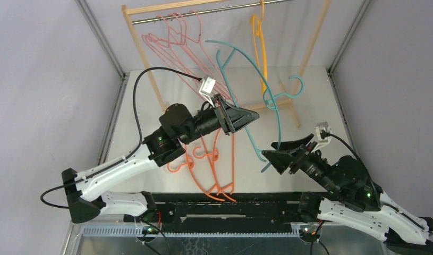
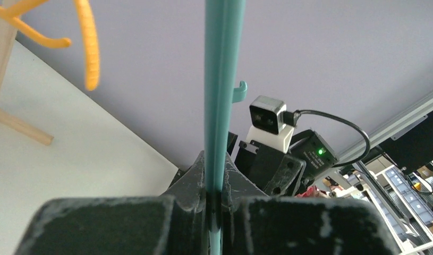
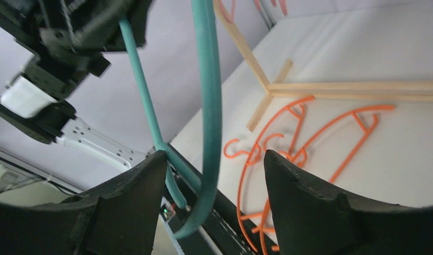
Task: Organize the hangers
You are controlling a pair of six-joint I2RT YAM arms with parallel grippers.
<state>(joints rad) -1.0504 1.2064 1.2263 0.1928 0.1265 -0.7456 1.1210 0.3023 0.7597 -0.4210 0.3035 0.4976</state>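
Note:
The teal hanger (image 1: 267, 93) hangs in mid-air over the table, and my left gripper (image 1: 252, 115) is shut on one of its bars. In the left wrist view that teal bar (image 2: 223, 79) runs straight up out of the shut left gripper (image 2: 215, 197). My right gripper (image 1: 272, 152) is open around the hanger's lower corner. The curved teal bar (image 3: 209, 95) passes between the spread right fingers (image 3: 214, 166) with a gap on both sides. Pink hangers (image 1: 171, 37) and a yellow-orange hanger (image 1: 262, 42) hang from the rod. Orange hangers (image 1: 203, 164) lie on the table.
The wooden-framed rack (image 1: 145, 58) with its metal rod (image 1: 203, 11) stands at the back, and its feet (image 3: 336, 87) rest on the table. A black rail (image 1: 230, 204) runs along the near edge between the arm bases. Grey walls enclose both sides.

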